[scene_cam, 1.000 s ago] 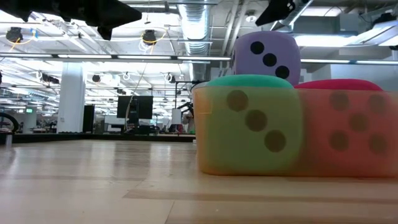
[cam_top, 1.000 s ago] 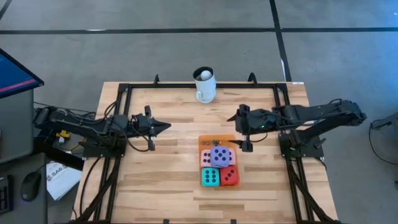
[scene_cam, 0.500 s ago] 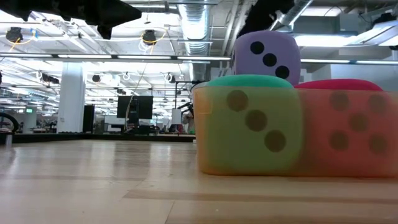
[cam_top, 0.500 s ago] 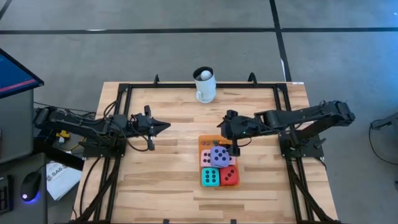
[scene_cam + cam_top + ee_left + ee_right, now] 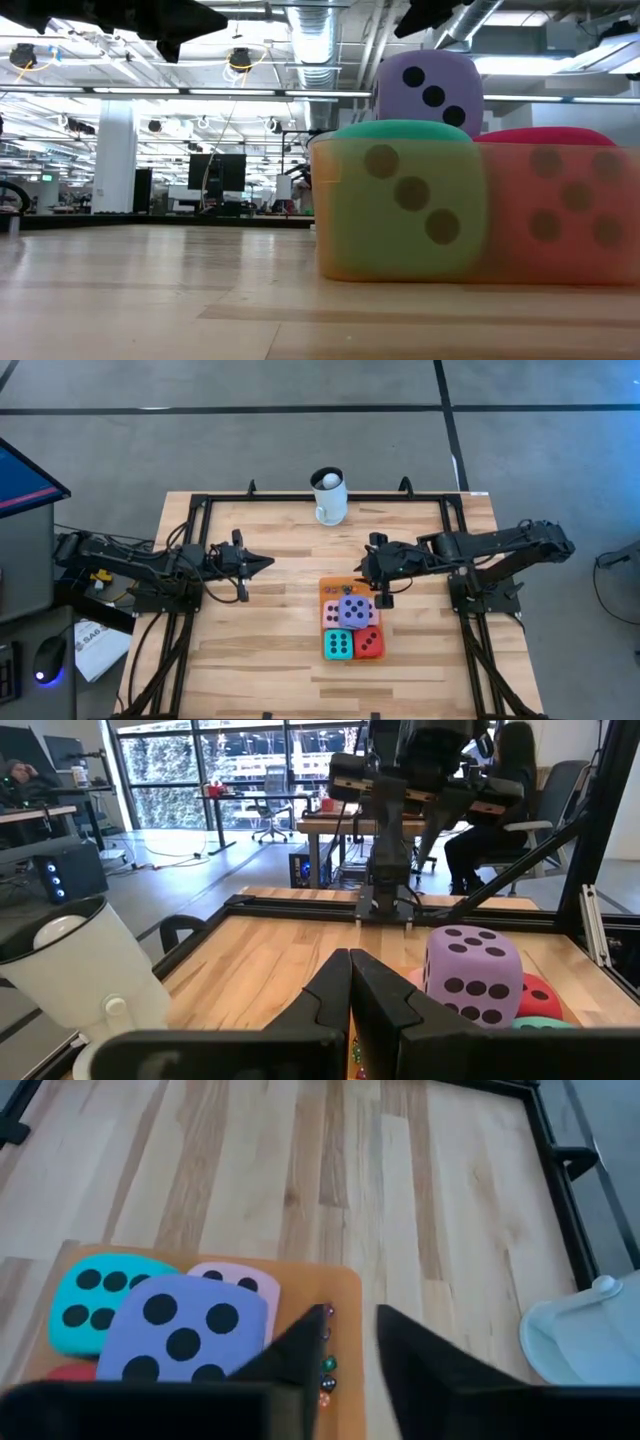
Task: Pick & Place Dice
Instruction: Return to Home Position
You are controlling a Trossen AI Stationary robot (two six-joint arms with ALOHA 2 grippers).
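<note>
Dice [image 5: 352, 615] are sitting packed in the orange bin [image 5: 325, 1285], just beneath and slightly ahead of the right tool [image 5: 366, 568]. That tool is hanging above the bin's corner on the side nearest the white mug [image 5: 330, 500], with its tips pointing down at the bench [image 5: 260, 630]. Its two fingers [image 5: 290, 1350] are standing a little apart, with a narrow gap between them, and they are gripping nothing.

Straight under that gap, the tiny coloured pieces [image 5: 328, 1365] are lying in a short row on the bin's bare floor. Just off to the tool's side, away from the mug, the purple die [image 5: 472, 975] is resting on top of the others. The pink die [image 5: 240, 1278] is peeking out from under it, next to the small pieces. The teal die [image 5: 338, 644] and the red die [image 5: 369, 643] are lying side by side at the end of the bin farthest from the tool. From bench level, their pips are showing through the bin's orange wall.

The left tool [image 5: 265, 563] is waiting well apart from the bin, pointing across the bench toward it. Its fingers are pressed together into a single point and are carrying nothing.

Beyond the bench, a person [image 5: 505, 780] is sitting at a desk.
</note>
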